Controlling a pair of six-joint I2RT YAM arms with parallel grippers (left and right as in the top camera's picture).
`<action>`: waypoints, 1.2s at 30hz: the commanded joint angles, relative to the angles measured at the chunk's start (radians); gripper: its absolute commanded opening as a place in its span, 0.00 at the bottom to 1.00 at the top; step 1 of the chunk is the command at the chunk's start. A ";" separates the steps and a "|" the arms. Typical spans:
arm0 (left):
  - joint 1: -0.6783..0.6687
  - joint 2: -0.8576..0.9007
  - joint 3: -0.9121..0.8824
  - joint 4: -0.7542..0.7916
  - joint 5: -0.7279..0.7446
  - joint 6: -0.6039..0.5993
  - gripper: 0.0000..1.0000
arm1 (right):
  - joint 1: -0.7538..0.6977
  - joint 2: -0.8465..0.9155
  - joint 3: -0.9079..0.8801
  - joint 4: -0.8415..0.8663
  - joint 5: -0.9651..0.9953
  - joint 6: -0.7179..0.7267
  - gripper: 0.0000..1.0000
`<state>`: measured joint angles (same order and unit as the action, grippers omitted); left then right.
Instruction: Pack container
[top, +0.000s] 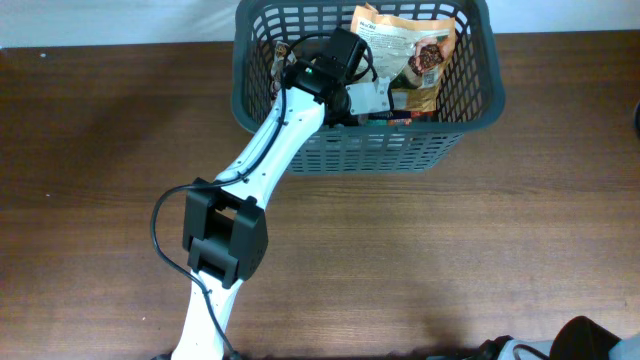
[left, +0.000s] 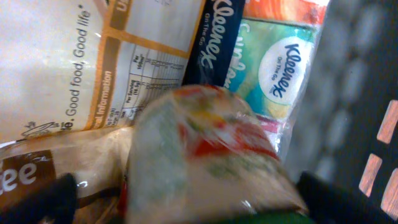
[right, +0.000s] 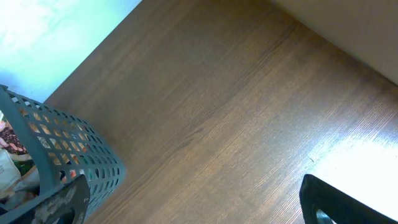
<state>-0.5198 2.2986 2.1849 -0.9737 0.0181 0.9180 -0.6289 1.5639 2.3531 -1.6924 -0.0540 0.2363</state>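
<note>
Basket (top: 470, 120) | coffee bag (top: 415, 50), Kleenex packs (left: 273, 68) | left arm (top: 290, 120) inside

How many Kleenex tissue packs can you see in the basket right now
2. In the left wrist view, a dark blue Kleenex pack stands beside a teal Kleenex pack, which is nearer the basket wall. Other groceries cover their lower parts, so more may be hidden.

Blurry wrapped pkg (left: 211, 162) btwn fingers (left: 43, 196), Kleenex packs (left: 273, 74) behind, basket wall (left: 367, 112) right.
</note>
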 joint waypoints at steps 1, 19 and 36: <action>-0.017 -0.012 0.034 0.009 -0.016 -0.046 0.99 | -0.006 0.000 0.001 -0.006 -0.010 0.008 0.99; -0.031 -0.012 0.354 -0.034 -0.051 -0.283 0.99 | -0.006 0.000 0.001 -0.006 -0.010 0.008 0.99; 0.430 -0.024 0.708 -0.603 -0.143 -0.908 0.99 | -0.006 0.000 0.001 -0.006 -0.010 0.008 0.99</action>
<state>-0.1997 2.2982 2.8727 -1.5490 -0.1112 0.1539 -0.6289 1.5639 2.3531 -1.6924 -0.0540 0.2371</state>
